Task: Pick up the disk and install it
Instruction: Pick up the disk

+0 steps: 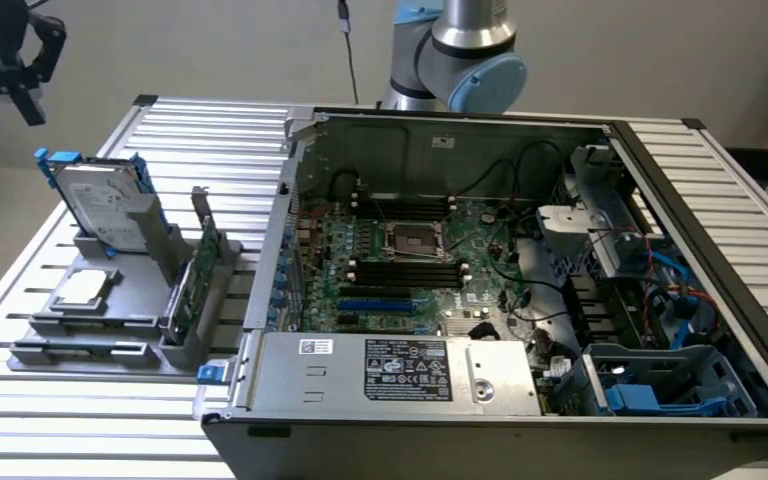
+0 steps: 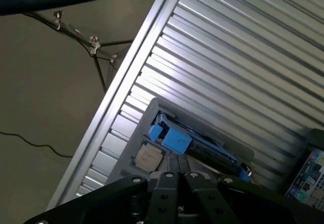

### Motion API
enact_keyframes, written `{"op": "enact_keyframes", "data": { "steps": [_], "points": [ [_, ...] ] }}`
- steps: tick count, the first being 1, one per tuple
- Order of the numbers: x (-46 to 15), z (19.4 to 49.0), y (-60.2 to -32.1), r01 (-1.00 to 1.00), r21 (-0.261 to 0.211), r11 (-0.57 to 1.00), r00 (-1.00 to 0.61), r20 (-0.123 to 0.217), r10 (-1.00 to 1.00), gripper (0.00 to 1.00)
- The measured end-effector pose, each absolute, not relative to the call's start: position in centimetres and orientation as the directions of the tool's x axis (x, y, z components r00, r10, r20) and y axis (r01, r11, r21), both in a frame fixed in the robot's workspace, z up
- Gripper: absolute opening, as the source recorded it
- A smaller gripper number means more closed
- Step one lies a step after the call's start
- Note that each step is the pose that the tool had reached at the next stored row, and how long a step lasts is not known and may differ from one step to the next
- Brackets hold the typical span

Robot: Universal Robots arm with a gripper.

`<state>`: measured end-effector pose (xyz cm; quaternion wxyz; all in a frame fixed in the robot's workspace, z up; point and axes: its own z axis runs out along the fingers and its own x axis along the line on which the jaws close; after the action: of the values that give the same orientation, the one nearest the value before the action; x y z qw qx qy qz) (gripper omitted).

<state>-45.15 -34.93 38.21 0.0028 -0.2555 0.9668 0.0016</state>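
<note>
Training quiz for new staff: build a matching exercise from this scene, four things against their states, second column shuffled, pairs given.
1. disk
2. processor chip
3. circuit card
4. claw

A. lies flat on the grey holder
B. shut, empty, in the air
C. stands upright, blue-edged
D. green, on edge, nearest the computer case

Pairs: 1-C, 2-A, 3-D, 4-B

The arm holds its gripper high, pointing downward, fingers closed together.
</note>
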Motion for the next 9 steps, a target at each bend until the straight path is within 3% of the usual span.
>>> {"op": "enact_keyframes", "data": {
  "steps": [9],
  "points": [
    [-45.15,38.16,-34.93,-0.628,0.002,0.778,-0.778,-0.006,-0.628,0.11]
  ]
}}
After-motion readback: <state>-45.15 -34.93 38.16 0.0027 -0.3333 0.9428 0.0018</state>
